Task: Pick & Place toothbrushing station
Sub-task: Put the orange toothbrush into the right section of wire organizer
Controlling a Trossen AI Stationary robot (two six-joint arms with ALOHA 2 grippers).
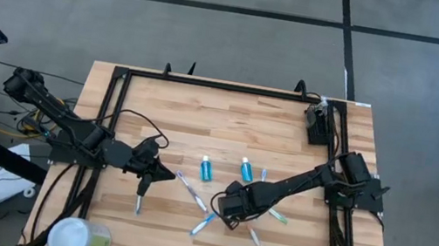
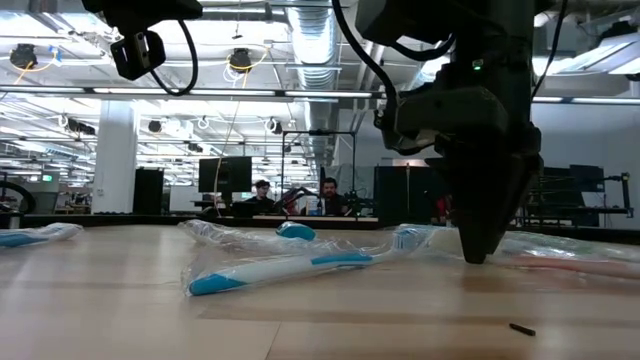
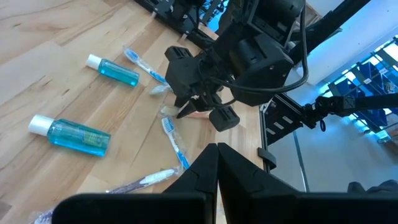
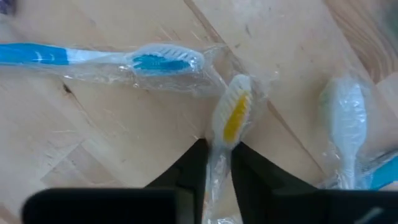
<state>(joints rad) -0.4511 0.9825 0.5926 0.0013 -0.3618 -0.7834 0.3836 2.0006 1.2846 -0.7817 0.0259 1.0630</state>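
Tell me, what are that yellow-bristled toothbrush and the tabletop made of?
The toothbrush, pinched between the right gripper fingers, looks like white plastic in a clear crinkly film wrapper that catches glints. The table looks like pale butcher-block wood: joined strips with visible grain, matte finish.

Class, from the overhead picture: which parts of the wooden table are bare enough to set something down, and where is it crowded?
Bare wood: the far strip between the black holder and the far-left corner of the table. Crowded: the middle, around two blue bottles, wrapped toothbrushes and the right gripper. The green cup fills the near-left corner.
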